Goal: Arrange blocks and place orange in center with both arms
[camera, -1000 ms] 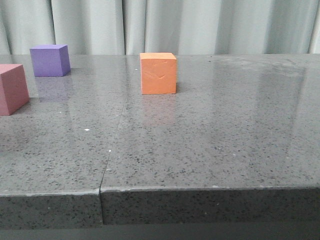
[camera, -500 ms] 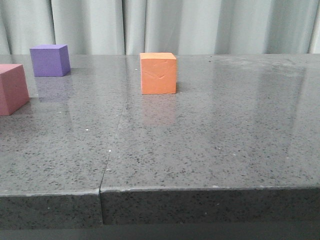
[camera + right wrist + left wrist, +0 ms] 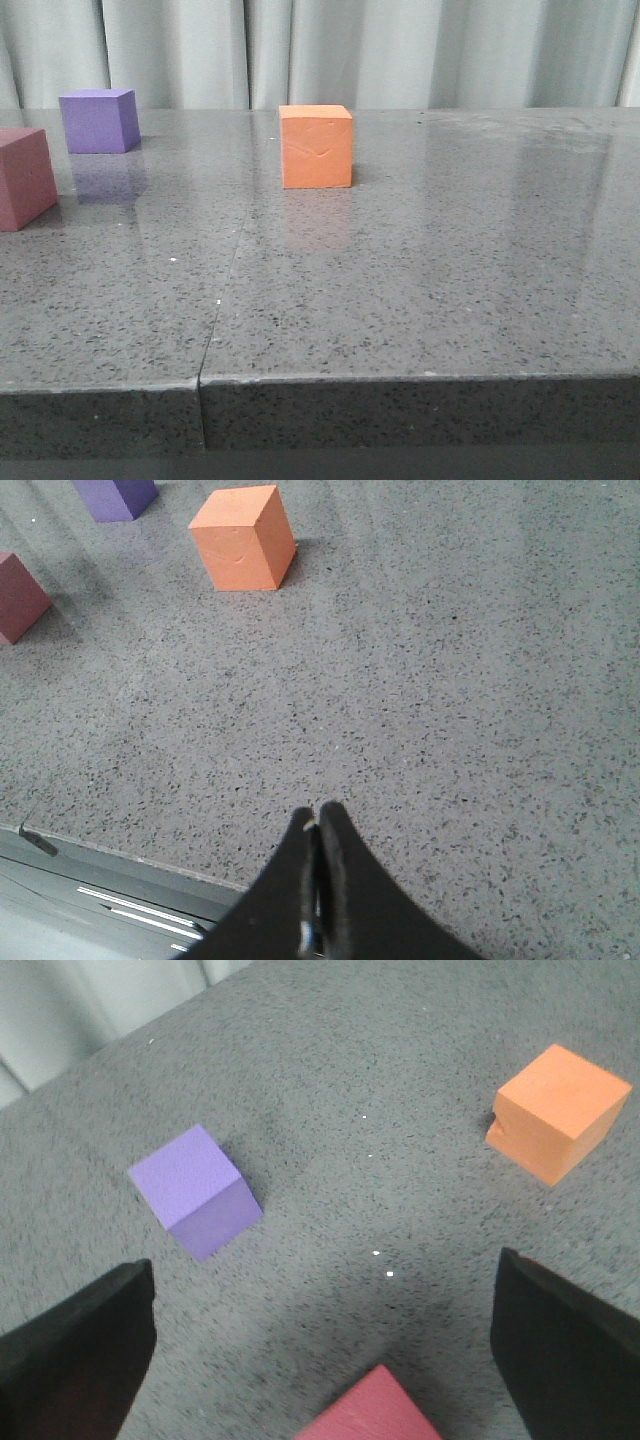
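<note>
Three cubes stand apart on the grey speckled table. The orange is near the middle toward the back, its creased face toward the camera. The purple block is at the back left and the pink block sits at the left edge, partly cut off. Neither arm shows in the front view. My left gripper hangs open above the table; the pink block lies between its fingers, untouched, with the purple block and the orange beyond. My right gripper is shut and empty over the table's front edge, far from the orange.
A seam runs through the tabletop from front to back, left of the orange. Pale curtains hang behind the table. The table's front edge lies just below my right gripper.
</note>
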Controlling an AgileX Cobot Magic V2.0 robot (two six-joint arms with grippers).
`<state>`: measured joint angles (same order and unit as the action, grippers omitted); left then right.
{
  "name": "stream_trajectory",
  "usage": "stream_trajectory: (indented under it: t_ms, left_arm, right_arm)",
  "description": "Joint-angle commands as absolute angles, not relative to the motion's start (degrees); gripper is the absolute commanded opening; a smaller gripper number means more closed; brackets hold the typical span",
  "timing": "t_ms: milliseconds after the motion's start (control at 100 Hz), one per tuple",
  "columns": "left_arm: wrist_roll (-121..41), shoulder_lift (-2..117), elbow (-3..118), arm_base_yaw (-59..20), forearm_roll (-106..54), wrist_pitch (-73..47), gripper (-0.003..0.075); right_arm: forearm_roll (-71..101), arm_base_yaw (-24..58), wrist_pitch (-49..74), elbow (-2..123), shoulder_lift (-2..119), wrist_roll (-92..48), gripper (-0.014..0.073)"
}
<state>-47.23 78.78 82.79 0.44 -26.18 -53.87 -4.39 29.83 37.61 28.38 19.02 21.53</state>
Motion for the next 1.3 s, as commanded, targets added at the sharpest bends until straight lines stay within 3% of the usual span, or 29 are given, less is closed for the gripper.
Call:
stream_trajectory:
  t_ms: [0, 280, 850, 1290]
  left_arm:
    - [-53.12, 80.04, 87.87, 0.32, -28.87, -53.85, 0.0639]
    - [-69.03, 87.42, 94.08, -4.12, -28.87, -56.49, 0.0639]
    - [-70.41, 102.31, 104.6, -19.15, -28.67, -56.22, 0.0639]
    - [-70.41, 109.85, 107.44, -23.77, -29.05, -53.2, 0.0639]
  right_arm:
    - [-5.21, 29.68, 33.57, 29.79, 19.3, 21.0, -0.0067]
    - [-5.21, 29.68, 33.57, 29.79, 19.3, 21.0, -0.0067]
    - [-5.21, 29.68, 33.57, 29.79, 19.3, 21.0, -0.0067]
    - [-5.21, 29.68, 33.57, 29.79, 19.3, 21.0, -0.0067]
